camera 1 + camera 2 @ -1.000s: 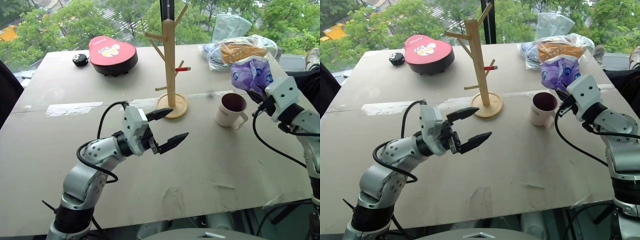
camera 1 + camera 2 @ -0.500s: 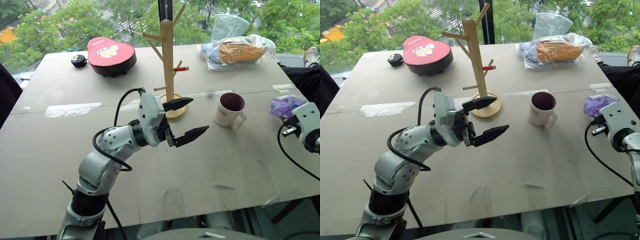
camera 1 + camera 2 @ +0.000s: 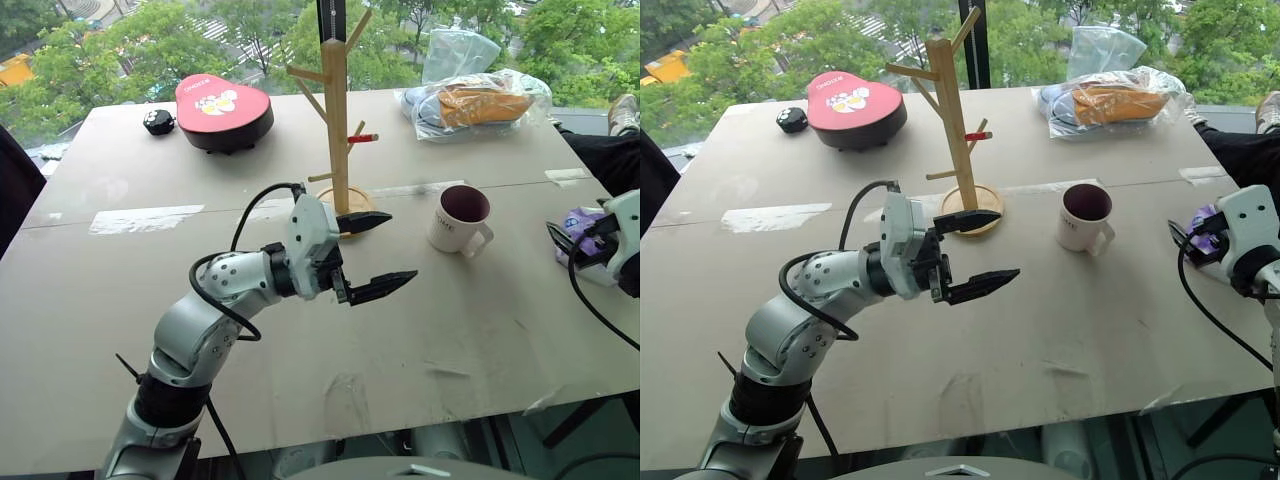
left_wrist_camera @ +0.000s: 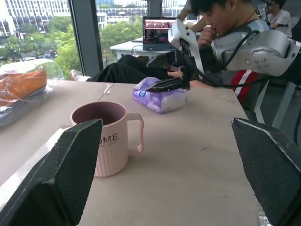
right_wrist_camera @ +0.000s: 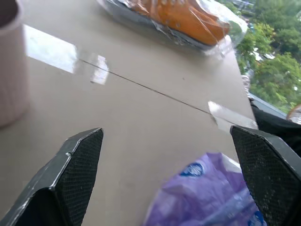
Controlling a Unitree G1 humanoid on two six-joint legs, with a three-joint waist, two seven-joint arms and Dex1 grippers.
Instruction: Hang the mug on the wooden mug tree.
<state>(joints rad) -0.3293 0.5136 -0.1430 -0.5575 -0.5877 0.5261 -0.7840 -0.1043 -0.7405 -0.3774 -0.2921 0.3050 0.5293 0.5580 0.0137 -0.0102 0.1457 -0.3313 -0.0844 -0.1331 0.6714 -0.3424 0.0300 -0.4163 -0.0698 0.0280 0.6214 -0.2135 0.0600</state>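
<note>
**Left gripper lines up on the mug, handle side waiting**

The left gripper (image 3: 373,252) hovers over the middle of the counter (image 3: 120,300) with its jaws spread wide and nothing between them, pointed toward the mug (image 3: 458,218). The mug stands upright at about three o'clock from the wooden mug tree (image 3: 338,120), well apart from its round base, handle turned toward the near edge. Out at the counter's three o'clock edge, the right gripper (image 4: 175,81) sits spread wide too, empty, just over the purple and white plastic bag (image 4: 161,94).

My read is that the reach for the mug is the step in hand. To do it well, take the body or rim and leave the loop handle free, since that loop must slide over a slanted peg. Keep the mug level on the lift, and approach the tree from the side, clear of the red-tipped peg (image 3: 365,138).
</note>
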